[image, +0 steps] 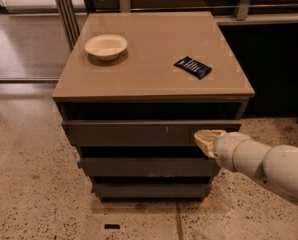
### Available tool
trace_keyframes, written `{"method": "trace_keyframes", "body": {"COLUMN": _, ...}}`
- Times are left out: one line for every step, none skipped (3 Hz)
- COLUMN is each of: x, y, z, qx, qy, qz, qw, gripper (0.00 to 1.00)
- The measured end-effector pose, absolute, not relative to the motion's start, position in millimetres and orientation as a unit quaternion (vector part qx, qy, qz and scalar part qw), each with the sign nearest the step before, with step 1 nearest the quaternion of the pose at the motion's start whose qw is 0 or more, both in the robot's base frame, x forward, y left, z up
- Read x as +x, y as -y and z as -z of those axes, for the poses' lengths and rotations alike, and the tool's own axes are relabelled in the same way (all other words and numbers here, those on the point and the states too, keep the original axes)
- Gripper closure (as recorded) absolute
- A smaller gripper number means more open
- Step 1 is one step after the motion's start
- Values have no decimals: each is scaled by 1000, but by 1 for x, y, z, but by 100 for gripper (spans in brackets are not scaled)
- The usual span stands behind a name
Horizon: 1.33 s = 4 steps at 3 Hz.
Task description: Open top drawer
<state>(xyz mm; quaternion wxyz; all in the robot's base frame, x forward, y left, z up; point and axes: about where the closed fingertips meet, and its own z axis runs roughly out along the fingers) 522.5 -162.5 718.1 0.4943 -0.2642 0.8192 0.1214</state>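
The top drawer (pixel 134 133) is the widest of three dark grey-brown fronts under the tan cabinet top. It has small pale scratches right of centre. Its front stands a little out from the cabinet frame, with a dark gap above it. My gripper (pixel 205 138) comes in from the right on a white arm. Its pale tip lies against the right end of the top drawer's front, toward the lower edge. The two lower drawer fronts (pixel 149 166) sit below it.
A cream bowl (pixel 106 46) and a dark snack packet (pixel 193 67) lie on the cabinet top (pixel 149 79). Speckled floor surrounds the cabinet. Metal posts and a dark low wall stand behind it.
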Motion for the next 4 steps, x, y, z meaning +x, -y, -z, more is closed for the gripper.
{"method": "trace_keyframes", "body": {"x": 538, "y": 164, "z": -711, "qx": -251, "qy": -809, "qz": -107, "qw": 520, "gripper": 100}}
{"method": "trace_keyframes", "body": {"x": 561, "y": 175, "z": -717, "qx": -234, "qy": -796, "qz": -75, "qw": 554, "gripper": 100}}
{"method": "trace_keyframes", "body": {"x": 580, "y": 187, "z": -729, "qx": -223, "qy": -782, "qz": -46, "qw": 580, "gripper": 100}}
{"method": "trace_keyframes", "body": {"x": 600, "y": 197, "z": -724, "qx": -203, "qy": -781, "qz": -45, "qw": 589, "gripper": 100}}
